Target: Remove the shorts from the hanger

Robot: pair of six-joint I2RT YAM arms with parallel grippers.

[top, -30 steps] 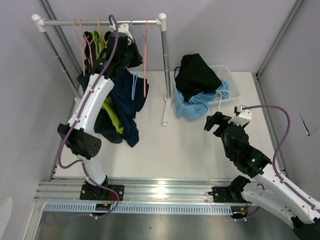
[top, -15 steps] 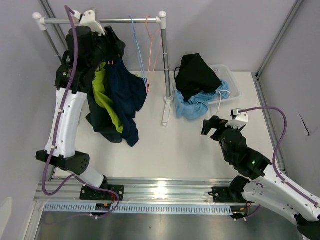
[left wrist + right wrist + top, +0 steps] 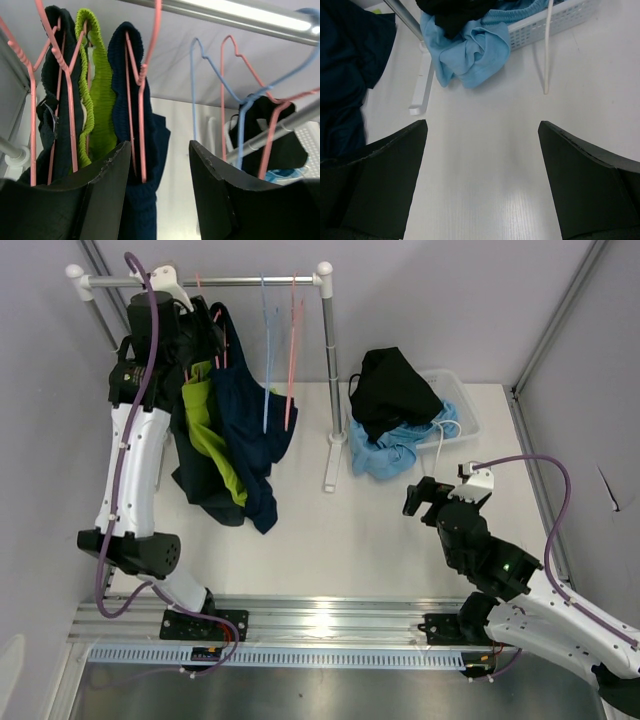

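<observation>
Where the rack stands: the far-left part of the table (image 3: 350, 540), with its rail (image 3: 250, 282) running left to right above the far edge and its right post coming down near the middle of the far side.
Left gripper (image 3: 159, 150): raised up to the rail, fingers spread with a clear gap between them, pinching nothing. A pink hanger (image 3: 142, 100) and navy cloth show just past its left finger.
Right gripper (image 3: 482, 127): well above bare table in front of the basket, jaws spread wide, nothing between them.
Navy shorts (image 3: 122, 65): waistband looped over the pink hanger, the rightmost of the three hung pairs. In the top view the cloth drapes down toward the table.
Lime green shorts (image 3: 100, 85): hung just left of the navy pair and touching it.
Dark blue-green shorts (image 3: 52, 90): leftmost on the rail, on another pink hanger.
Bare hangers: a blue one (image 3: 267, 360) and a pink one (image 3: 292, 360) hang from the rail to the right of the hung pairs.
Basket (image 3: 462, 410): white, right of the post, near the far edge.
Black shorts (image 3: 390, 385): heaped on the basket's left side.
Light blue shorts (image 3: 385, 452): under the black pair, spilling over the basket's near-left rim onto the table beside the post's foot.
White cord (image 3: 548, 45): trails from the basket onto the table.
</observation>
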